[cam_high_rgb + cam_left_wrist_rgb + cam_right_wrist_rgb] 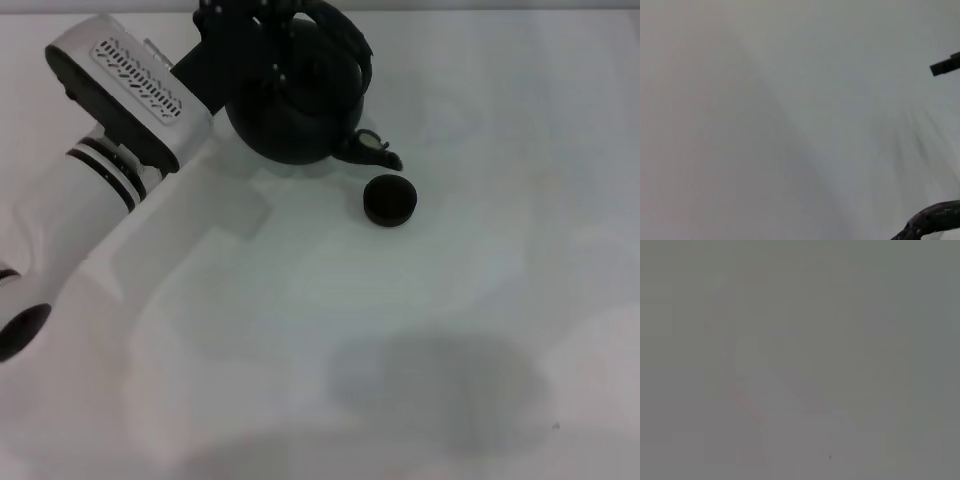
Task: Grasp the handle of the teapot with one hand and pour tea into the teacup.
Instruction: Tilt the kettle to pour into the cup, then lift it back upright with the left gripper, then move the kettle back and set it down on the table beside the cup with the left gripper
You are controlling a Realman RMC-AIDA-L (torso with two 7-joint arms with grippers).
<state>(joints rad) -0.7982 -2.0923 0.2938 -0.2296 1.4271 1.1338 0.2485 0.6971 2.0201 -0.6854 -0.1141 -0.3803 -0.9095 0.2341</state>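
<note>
- At the far side of the white tabletop [420,330], left of centre, the teapot [290,110] hangs tilted from the left arm, its spout [372,148] dipping toward the right.
- The left pincer [250,25] sits at the handle [335,35] above the pot; it appears to be holding the handle, though the black fingers blend into the black pot and their spread is not clear.
- The teacup [388,200] stands just in front of the spout tip, close to it but not directly under it.
- Risk: since the spout tip looks short of the cup's mouth, tea would likely fall on the tabletop at the cup's far rim if the tilt deepens here.
- Risk: a bail handle can swivel in a loose grip, so the pot may swing and gush.
- Risk: lowering the spout could knock the light cup aside.
- The right arm is out of sight; its pincer cannot be judged.
</note>
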